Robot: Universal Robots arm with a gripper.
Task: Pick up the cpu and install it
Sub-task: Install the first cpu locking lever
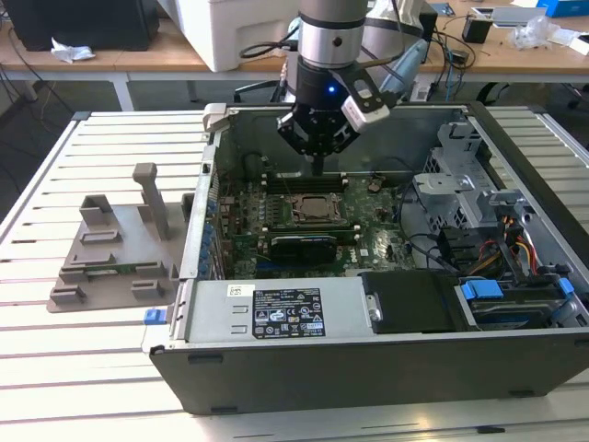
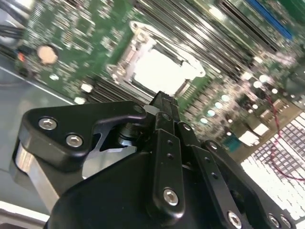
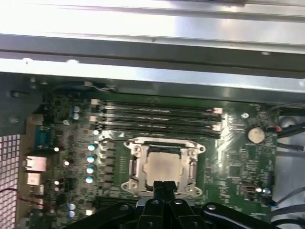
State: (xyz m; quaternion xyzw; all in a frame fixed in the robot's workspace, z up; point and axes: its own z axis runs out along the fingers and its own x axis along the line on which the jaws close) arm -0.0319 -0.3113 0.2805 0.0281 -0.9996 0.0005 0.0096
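CPU is seen seated flat in the motherboard socket, square to the metal frame in both wrist views; silvery top is fully exposed, nothing on it. Socket lies near the middle of the board, just beside the row of memory slots, inside the open PC case.

Step judged: placement looks done, so the install stage is near its end. The socket's load plate cannot be confirmed closed over the chip.

Gripper is held above the socket's near edge, fingers drawn together with no gap visible between the tips in both wrist views. Nothing is gripped. Contact between tips and chip cannot be confirmed: in the first wrist view the tips overlap the chip's edge, but in the exterior view the gripper appears clear of the board, above the socket.

Next move, as a judgement only: seating needs to be verified, chip level and not riding on the frame. Any further contact calls for a straight vertical approach with light force, since the socket's contacts under the chip are likely easily bent by sideways drag. Clearance to the memory slots and case wall needs to be kept.

Grey plastic holder sits outside the case on the slatted table, at the exterior view's left, well apart from the gripper.
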